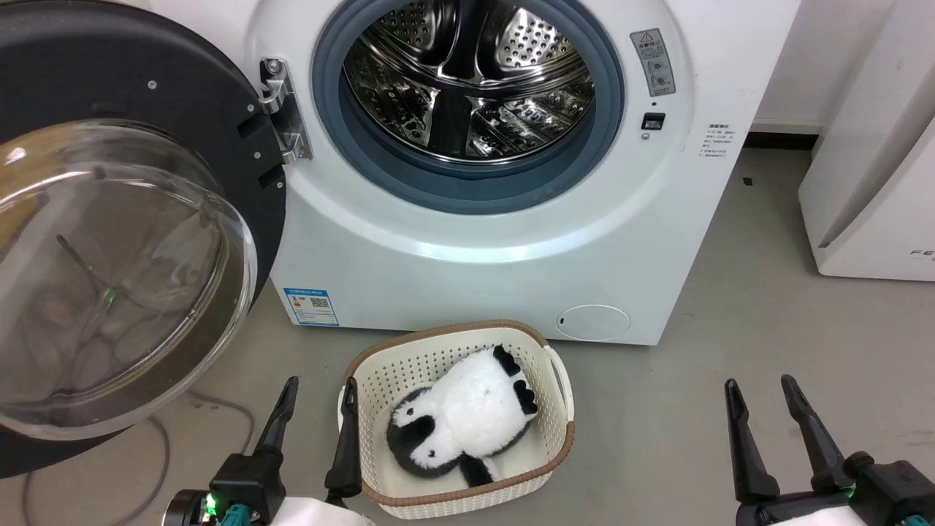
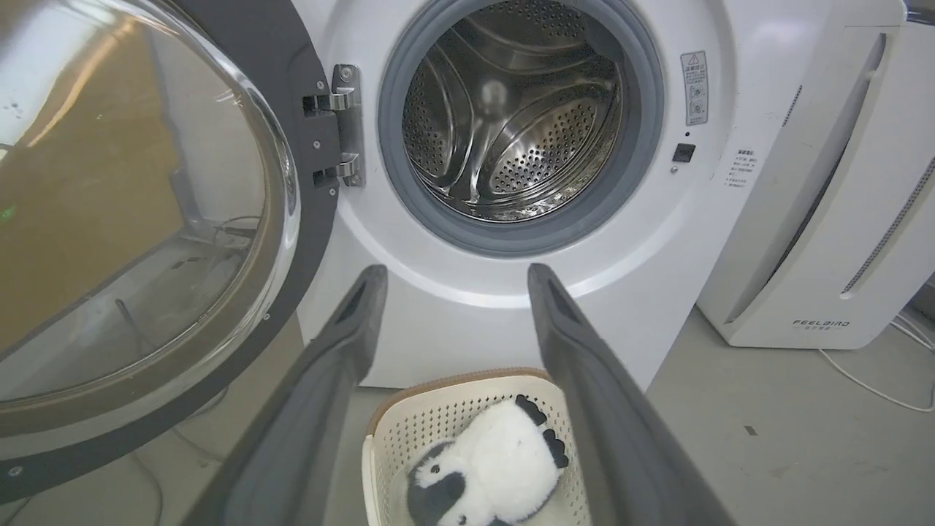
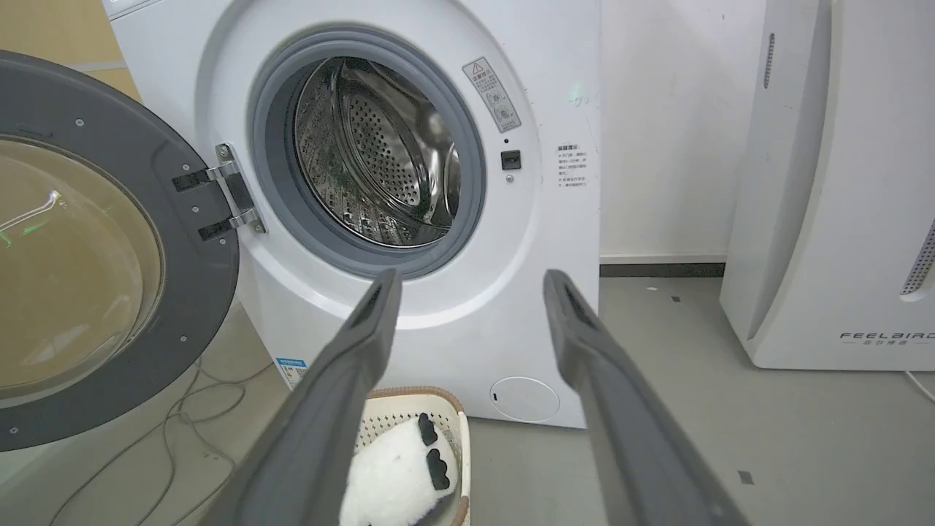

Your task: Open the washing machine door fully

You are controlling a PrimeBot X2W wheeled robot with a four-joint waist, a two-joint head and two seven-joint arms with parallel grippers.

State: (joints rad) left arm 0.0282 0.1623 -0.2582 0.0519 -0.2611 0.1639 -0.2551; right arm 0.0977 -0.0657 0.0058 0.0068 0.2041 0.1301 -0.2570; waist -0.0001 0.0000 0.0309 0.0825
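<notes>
The white washing machine (image 1: 475,263) faces me, its steel drum (image 1: 467,80) exposed inside the grey rubber ring. The washing machine door (image 1: 109,241), black-rimmed with a bulging glass bowl, is swung wide to the left on its metal hinge (image 1: 285,109); it also shows in the left wrist view (image 2: 146,219) and the right wrist view (image 3: 88,256). My left gripper (image 1: 318,387) is open, low at the bottom left, beside the basket and apart from the door. My right gripper (image 1: 763,387) is open at the bottom right over bare floor. Neither holds anything.
A cream laundry basket (image 1: 380,372) holding a black-and-white plush toy (image 1: 467,416) sits on the floor before the machine. A white FEELBIRD appliance (image 1: 869,183) stands to the right. Cables (image 1: 146,453) lie on the floor under the door.
</notes>
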